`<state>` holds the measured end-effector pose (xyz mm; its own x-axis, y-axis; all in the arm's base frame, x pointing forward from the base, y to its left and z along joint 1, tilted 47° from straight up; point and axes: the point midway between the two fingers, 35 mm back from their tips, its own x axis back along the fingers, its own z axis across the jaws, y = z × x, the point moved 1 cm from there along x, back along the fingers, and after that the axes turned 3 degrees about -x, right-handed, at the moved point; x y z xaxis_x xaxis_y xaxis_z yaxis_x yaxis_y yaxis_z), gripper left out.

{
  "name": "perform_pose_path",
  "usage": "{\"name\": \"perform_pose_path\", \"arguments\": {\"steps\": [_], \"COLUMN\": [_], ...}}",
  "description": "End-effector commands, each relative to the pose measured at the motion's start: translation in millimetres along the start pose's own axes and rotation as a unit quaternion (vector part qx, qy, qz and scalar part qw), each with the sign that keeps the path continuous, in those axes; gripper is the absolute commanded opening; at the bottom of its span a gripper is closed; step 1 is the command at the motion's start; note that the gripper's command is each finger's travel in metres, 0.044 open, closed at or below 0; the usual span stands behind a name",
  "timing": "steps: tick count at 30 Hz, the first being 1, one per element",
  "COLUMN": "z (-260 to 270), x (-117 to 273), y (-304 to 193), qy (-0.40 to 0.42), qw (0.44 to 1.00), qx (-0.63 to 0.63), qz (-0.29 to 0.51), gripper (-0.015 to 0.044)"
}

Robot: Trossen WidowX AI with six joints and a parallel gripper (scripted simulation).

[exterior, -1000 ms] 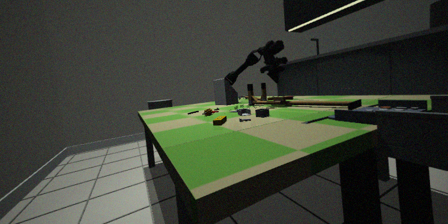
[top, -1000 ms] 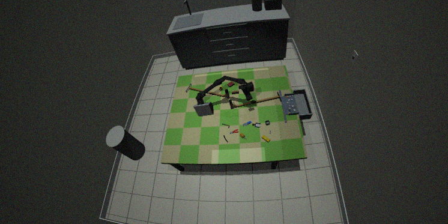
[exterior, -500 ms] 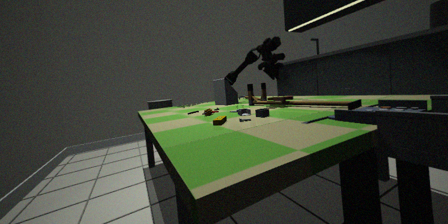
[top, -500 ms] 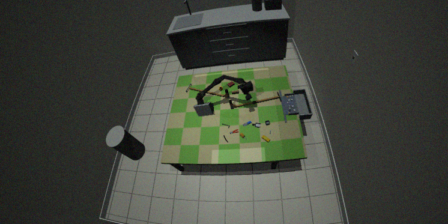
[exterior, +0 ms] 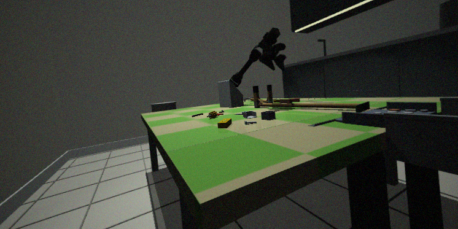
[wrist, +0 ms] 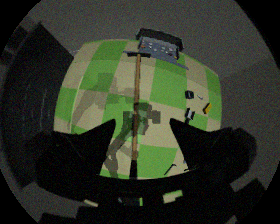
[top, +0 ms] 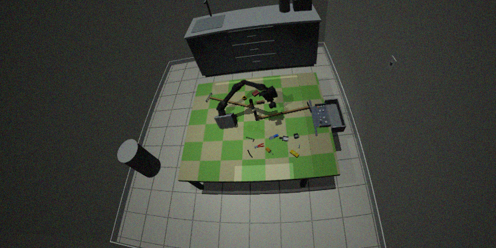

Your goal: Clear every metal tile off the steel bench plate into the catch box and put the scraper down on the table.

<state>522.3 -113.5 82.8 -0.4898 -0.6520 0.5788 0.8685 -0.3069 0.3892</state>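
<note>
Open gripper above the long scraper.
Top: scraper's grip towards 8 o'clock of gripper, shaft running near 3 to the steel bench plate; tiles remain there, none discernible in the catch box. Exterior: fingers wide, holding nothing. Wrist: shaft points to 12.

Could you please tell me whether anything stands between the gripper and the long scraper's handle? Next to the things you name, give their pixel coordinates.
Nothing visible does: the open gripper [top: 272,100] [exterior: 279,64] [wrist: 143,121] hangs above the table, and the wrist view shows the long scraper [top: 294,110] [exterior: 315,105] [wrist: 137,95] uncovered between its spread fingers.
</note>
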Motion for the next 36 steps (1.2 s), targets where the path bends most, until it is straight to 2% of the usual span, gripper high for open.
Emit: {"name": "perform_pose_path", "arguments": {"steps": [1, 36], "z": [1.9, -6.2], "x": [13.4, 139.4], "y": [1.0, -18.3], "qy": [0.001, -0.018], "qw": [1.000, 0.985], "qx": [-0.005, -0.051], "qz": [-0.015, -0.164], "gripper": [0.0440, 0.0440]}}
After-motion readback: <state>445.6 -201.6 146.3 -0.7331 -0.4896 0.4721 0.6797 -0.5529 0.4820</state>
